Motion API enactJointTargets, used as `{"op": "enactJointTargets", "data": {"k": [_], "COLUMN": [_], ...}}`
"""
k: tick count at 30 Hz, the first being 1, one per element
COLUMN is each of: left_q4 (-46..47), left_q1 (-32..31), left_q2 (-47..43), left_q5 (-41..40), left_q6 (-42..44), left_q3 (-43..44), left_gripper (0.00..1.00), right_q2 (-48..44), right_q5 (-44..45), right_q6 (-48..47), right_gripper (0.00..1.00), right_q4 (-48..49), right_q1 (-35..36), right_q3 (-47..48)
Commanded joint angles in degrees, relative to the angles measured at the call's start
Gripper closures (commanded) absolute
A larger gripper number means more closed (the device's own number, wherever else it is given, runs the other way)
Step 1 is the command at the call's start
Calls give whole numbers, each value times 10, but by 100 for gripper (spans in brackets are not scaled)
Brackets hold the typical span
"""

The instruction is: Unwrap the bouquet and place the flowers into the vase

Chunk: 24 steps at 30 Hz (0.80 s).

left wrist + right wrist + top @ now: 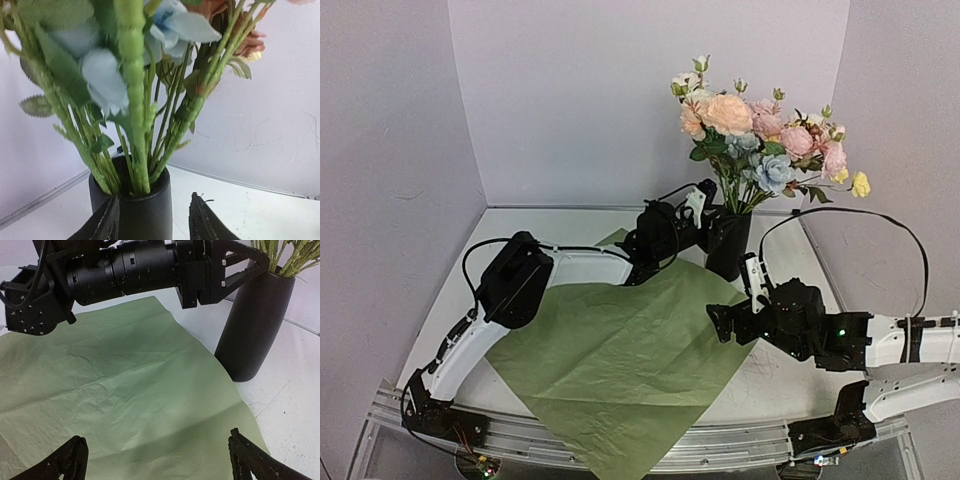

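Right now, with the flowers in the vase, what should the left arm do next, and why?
Probably draw the left fingers straight back from the vase. The flowers already stand inside it, and the parted fingers sit close at its rim; a sideways swing might tip it.

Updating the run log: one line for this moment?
flowers: in vase | left gripper: open by vase | right gripper: open above wrapping paper

Robot-lab test cell as I view it: my left arm and right arm mounted on an aluminium rail along the near edge of the white table, with 3 plain lavender walls enclosing it.
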Motion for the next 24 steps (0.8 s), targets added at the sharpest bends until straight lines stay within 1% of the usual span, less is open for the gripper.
{"op": "enactJointTargets", "data": {"k": [1,4,8,15,20,24], "left_q4": [5,5,5,5,4,-4], "left_q1": [-2,-2,-2,-2,-1,-1], "left_q2": [-74,-97,-139,-251,-323,-384], "left_q5": [-5,-10,-29,-66,-86,-131], "left_q6": [-1,-6,-4,-6,-10,-20], "left_q3": [-23,-51,-109,-263,-365,-450], "left_gripper": [48,45,40,33,31,26], "right_q2": [-8,-2,13,49,76,105], "right_q5": [15,16,16,-4,-17,-34], "right_q6": [10,13,17,15,16,24], "right_gripper": [2,2,2,2,2,2], "right_q4": [-2,-2,-7,-11,-11,-14], "right_q1": [-3,-5,-9,-16,-20,-22], "right_q3": [13,16,24,45,62,79]}}
